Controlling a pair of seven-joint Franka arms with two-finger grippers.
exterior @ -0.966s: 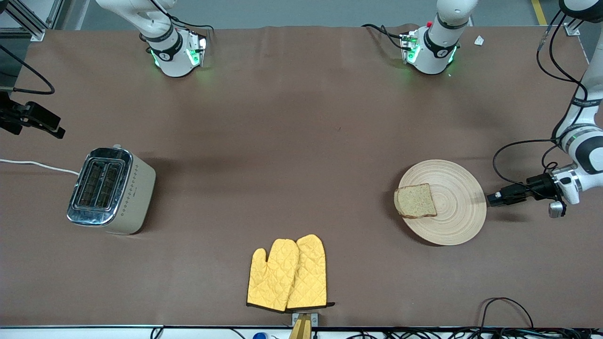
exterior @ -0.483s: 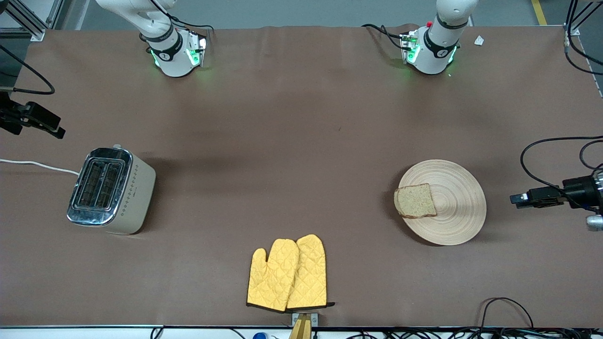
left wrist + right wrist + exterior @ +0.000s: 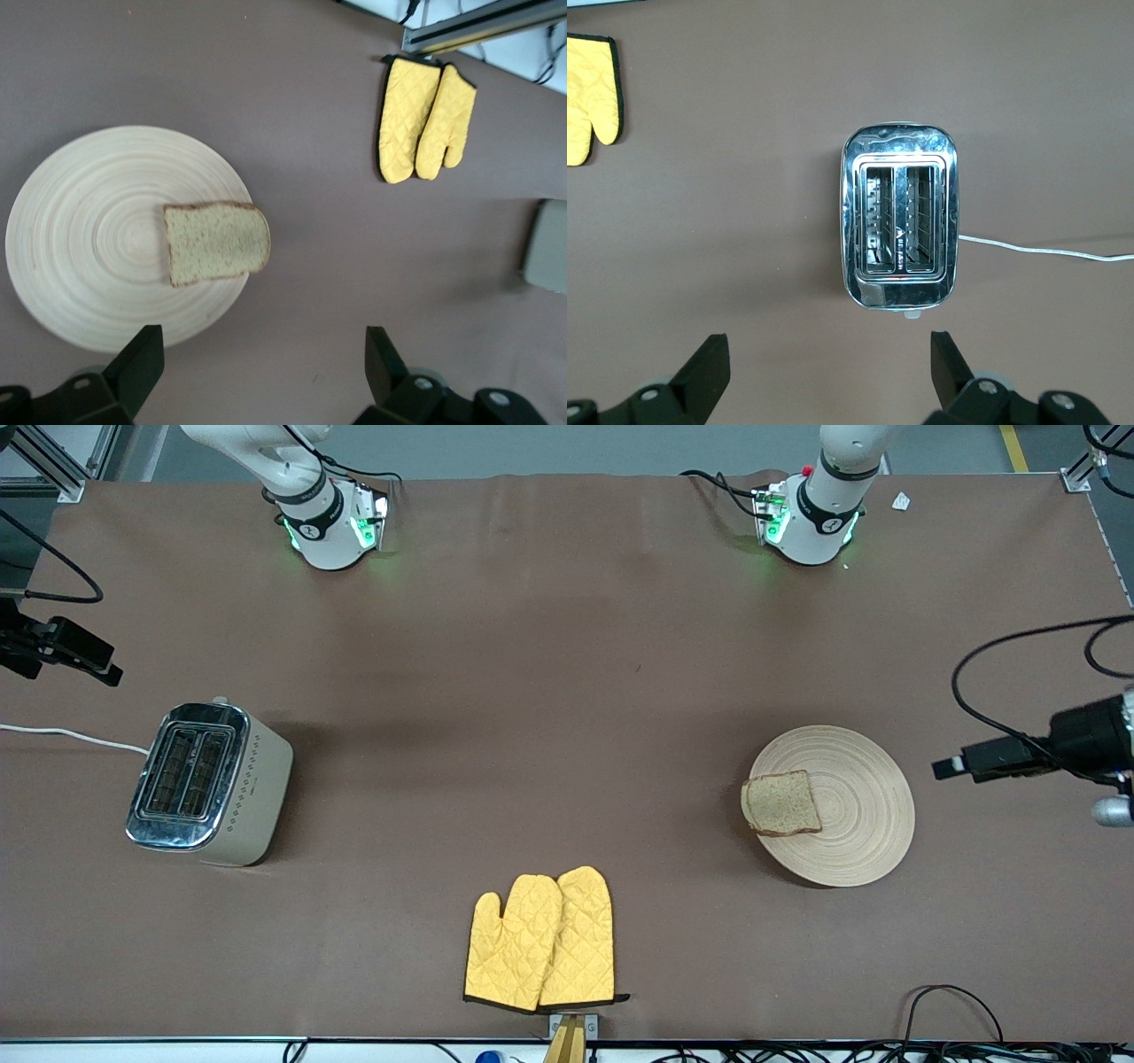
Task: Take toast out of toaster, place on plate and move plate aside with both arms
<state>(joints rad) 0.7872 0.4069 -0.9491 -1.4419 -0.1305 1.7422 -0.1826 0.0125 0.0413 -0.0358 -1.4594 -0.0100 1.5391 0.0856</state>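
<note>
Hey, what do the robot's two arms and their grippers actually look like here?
Both arms have white rounded bases with black bands and green lights, the left arm and the right arm. Black cables loop by the black left gripper. The right gripper has black wedge-shaped fingers.

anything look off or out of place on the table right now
One thing: the toast sits off-centre on the plate, its crust overhanging the rim toward the right arm's end. The toaster stands upright with empty slots, and the oven mitts lie flat.
</note>
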